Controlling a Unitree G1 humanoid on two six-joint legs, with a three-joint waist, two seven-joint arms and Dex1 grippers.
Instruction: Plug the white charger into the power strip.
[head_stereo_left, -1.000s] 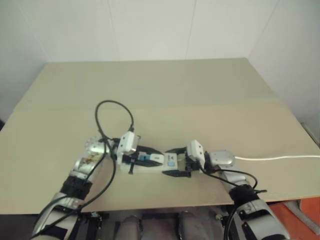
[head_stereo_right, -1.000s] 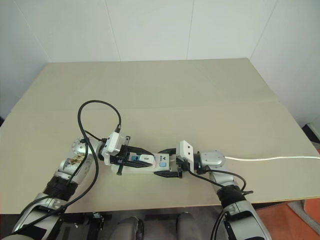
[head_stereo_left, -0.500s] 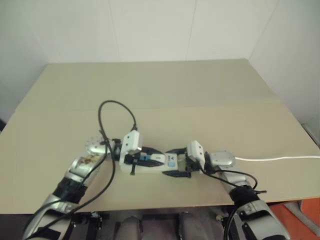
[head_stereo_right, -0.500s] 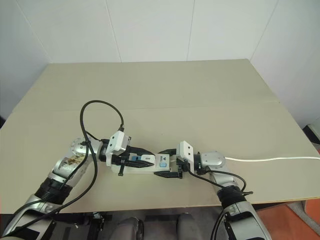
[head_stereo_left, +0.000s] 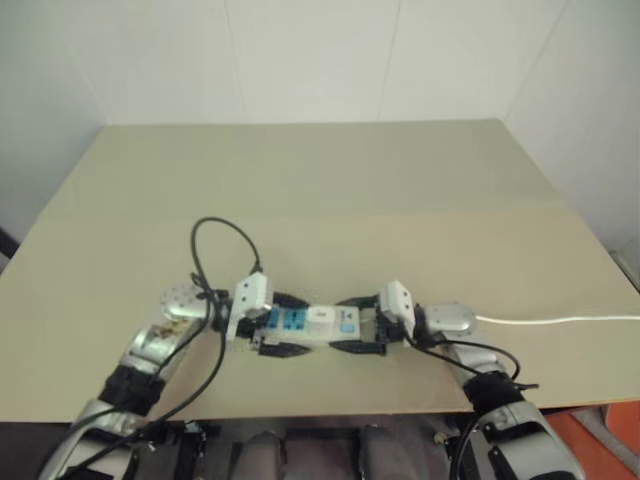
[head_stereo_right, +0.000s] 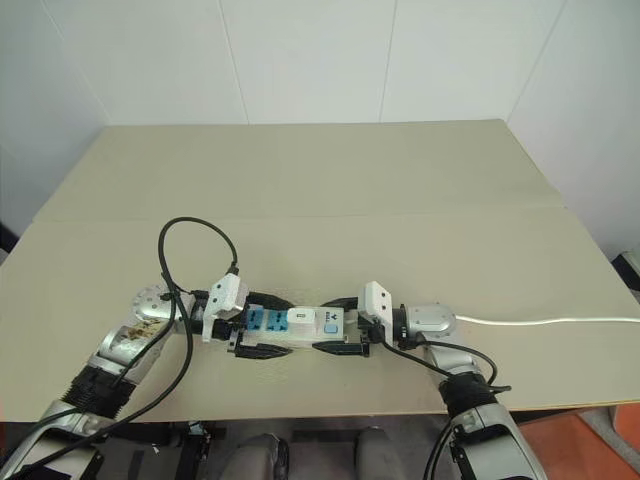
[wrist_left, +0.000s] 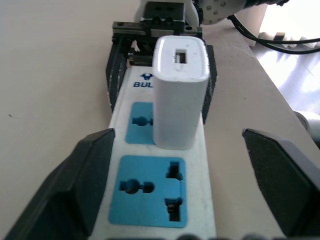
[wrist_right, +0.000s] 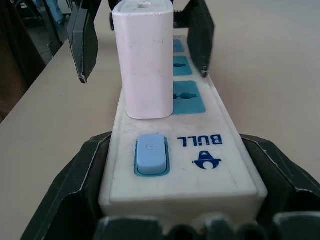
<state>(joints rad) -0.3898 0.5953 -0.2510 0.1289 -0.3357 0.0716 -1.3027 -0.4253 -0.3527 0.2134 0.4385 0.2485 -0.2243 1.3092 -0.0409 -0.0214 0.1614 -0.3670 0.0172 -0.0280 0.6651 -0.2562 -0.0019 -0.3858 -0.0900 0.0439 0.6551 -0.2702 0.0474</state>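
Left claw (wrist_left: 175, 190) spread, white charger (wrist_left: 179, 90) upright between fingers, untouched; right claw (wrist_right: 175, 185) pinching power strip (wrist_right: 200, 165).

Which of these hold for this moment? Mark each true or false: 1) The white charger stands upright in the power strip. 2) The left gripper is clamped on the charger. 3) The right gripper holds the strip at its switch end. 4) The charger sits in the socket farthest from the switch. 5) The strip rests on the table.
1) True: the white charger stands upright in the power strip.
2) False: the left gripper is open, its fingers apart on either side of the strip, clear of the charger.
3) True: the right gripper grips that end.
4) False: it sits in the socket nearest the switch.
5) True: it lies on the table.
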